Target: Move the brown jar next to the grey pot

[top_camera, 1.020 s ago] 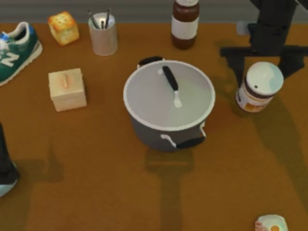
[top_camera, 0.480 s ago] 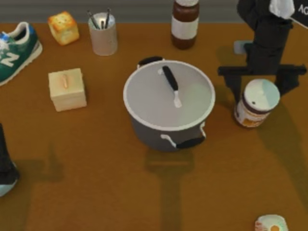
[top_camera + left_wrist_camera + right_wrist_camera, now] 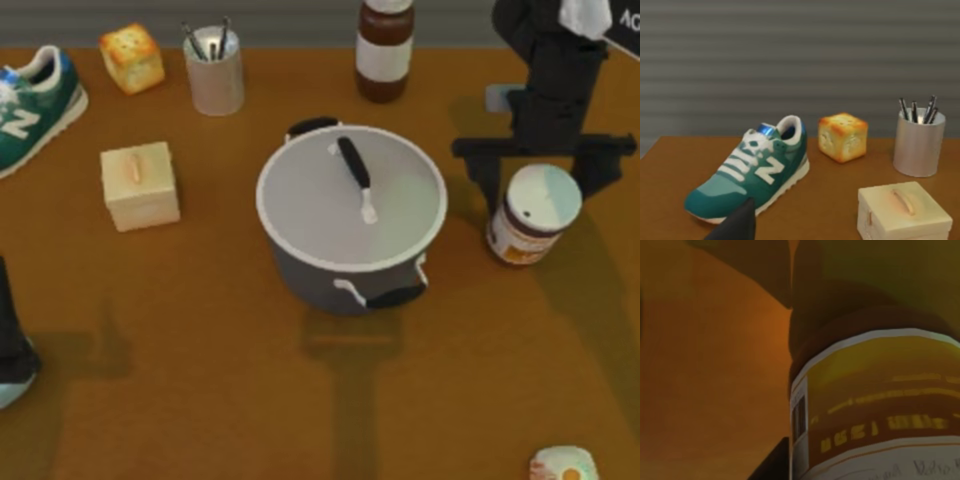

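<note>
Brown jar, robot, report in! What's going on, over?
Right gripper open, fingers either side of brown jar. Jar on the table right of grey pot, small gap between. Left arm parked at left edge. Nothing in the way.

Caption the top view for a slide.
Right gripper open around the brown jar, standing right of the grey pot; left arm parked at the table's left edge.

Simulated tabletop [image 3: 200,350] (rendered), grey slatted backdrop

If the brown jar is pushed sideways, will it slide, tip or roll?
The brown jar is short and wide, so it would probably slide, not tip. Its round body could roll if knocked over. It looks rigid, and its label may be smooth for the right tool.
</note>
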Robot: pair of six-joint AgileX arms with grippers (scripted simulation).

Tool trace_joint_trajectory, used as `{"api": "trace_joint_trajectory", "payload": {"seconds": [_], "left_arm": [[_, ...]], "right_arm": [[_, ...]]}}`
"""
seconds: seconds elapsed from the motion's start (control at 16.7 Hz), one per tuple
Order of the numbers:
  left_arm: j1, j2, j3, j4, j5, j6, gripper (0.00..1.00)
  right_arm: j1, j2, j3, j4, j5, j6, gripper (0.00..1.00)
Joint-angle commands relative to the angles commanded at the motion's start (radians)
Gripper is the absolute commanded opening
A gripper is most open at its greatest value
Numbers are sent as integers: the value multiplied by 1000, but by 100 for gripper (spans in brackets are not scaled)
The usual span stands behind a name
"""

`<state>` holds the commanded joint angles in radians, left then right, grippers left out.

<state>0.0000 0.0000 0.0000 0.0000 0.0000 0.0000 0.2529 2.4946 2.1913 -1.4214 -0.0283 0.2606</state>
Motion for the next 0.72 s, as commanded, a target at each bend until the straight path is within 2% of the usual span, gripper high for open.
{"api": "trace_joint_trajectory", "payload": {"seconds": [0.48,0.72], "left_arm": [[0,0,0,0,0,0,100],[0,0,0,0,0,0,100]], "right_arm": [[0,0,0,0,0,0,98],[0,0,0,0,0,0,100]]}}
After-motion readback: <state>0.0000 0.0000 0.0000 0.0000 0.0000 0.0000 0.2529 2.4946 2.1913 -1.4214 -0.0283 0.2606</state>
